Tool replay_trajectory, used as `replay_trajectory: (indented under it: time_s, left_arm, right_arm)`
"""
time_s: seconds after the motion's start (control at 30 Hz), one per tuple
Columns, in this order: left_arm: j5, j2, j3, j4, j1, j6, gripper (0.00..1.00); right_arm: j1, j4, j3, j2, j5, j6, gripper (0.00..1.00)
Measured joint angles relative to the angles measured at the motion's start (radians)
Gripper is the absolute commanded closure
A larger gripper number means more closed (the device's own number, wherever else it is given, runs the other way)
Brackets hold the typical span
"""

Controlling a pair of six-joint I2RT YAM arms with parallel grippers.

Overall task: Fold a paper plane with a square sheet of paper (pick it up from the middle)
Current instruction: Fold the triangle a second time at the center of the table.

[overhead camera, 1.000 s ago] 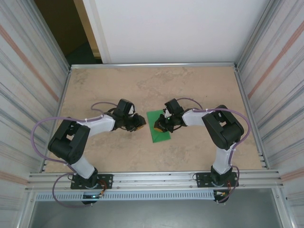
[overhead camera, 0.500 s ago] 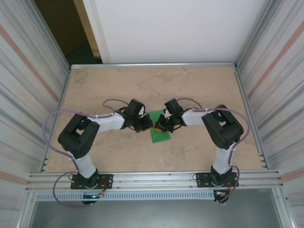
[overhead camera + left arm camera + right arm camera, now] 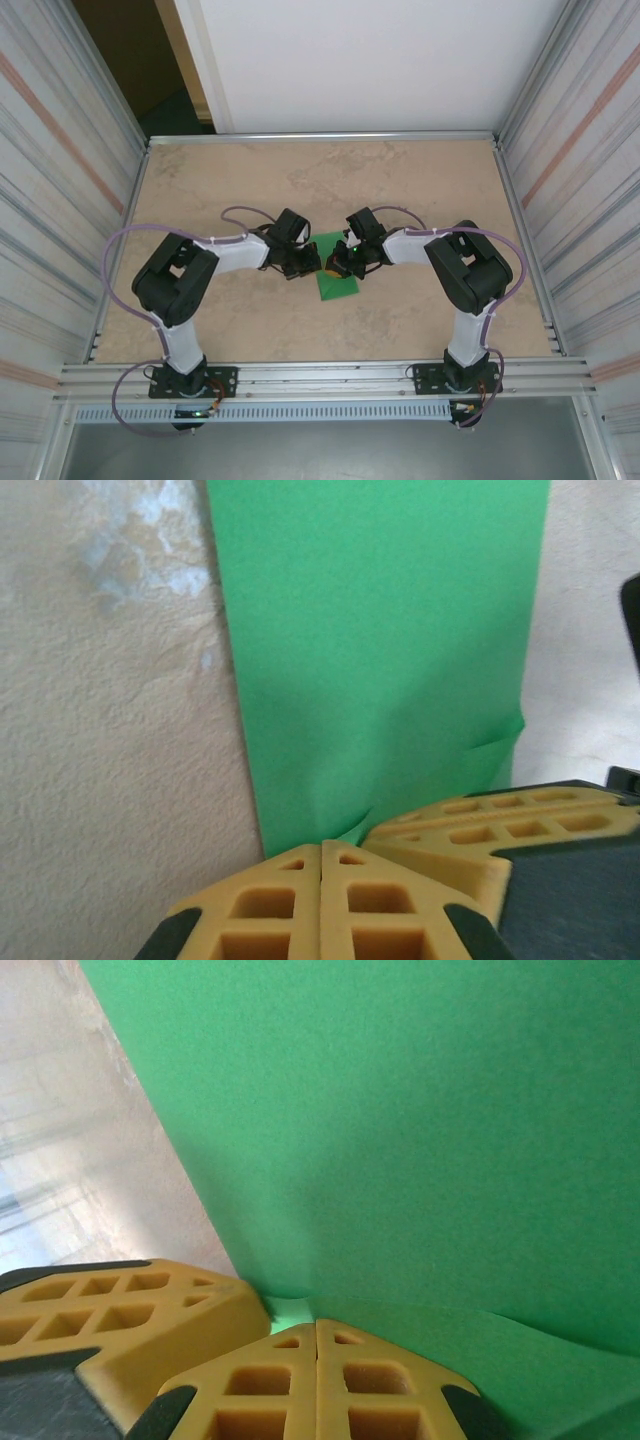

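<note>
Your left arm has swung in. The left gripper (image 3: pixel 305 262) (image 3: pixel 322 855) is now at the paper's left edge, fingers pressed together. Facing it is the right gripper (image 3: pixel 345 262) (image 3: pixel 316 1335), likewise pressed together, tips on green. You cannot tell whether either has a ply caught. The sheet of paper (image 3: pixel 338 283) (image 3: pixel 380 630) lies mid-desk (image 3: pixel 200 180), rippled at both tips. Judgement: light, limp, slides readily, creases permanently. Take it at mid-edge, gently.
</note>
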Motion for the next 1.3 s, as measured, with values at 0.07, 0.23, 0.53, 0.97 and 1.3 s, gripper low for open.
replay_trajectory:
  time_s: [0.07, 0.23, 0.53, 0.97, 1.3]
  left_arm:
    - [-0.001, 0.005, 0.004, -0.005, 0.000, 0.001, 1.00]
    - [-0.008, 0.014, 0.023, -0.028, -0.002, 0.012, 1.00]
    - [-0.015, 0.020, 0.037, -0.052, -0.003, 0.016, 1.00]
    - [-0.016, 0.026, 0.047, -0.061, -0.003, 0.027, 1.00]
    - [-0.014, 0.033, 0.059, -0.072, -0.003, 0.041, 1.00]
  right_arm:
    - [0.000, 0.000, 0.000, 0.000, 0.000, 0.000, 1.00]
    - [-0.001, 0.000, 0.000, 0.000, -0.002, 0.000, 1.00]
    - [-0.007, -0.041, 0.000, -0.037, -0.004, -0.044, 1.00]
    - [-0.018, -0.109, 0.001, -0.123, 0.049, -0.113, 1.00]
    - [-0.011, -0.107, 0.001, -0.057, 0.038, -0.113, 1.00]
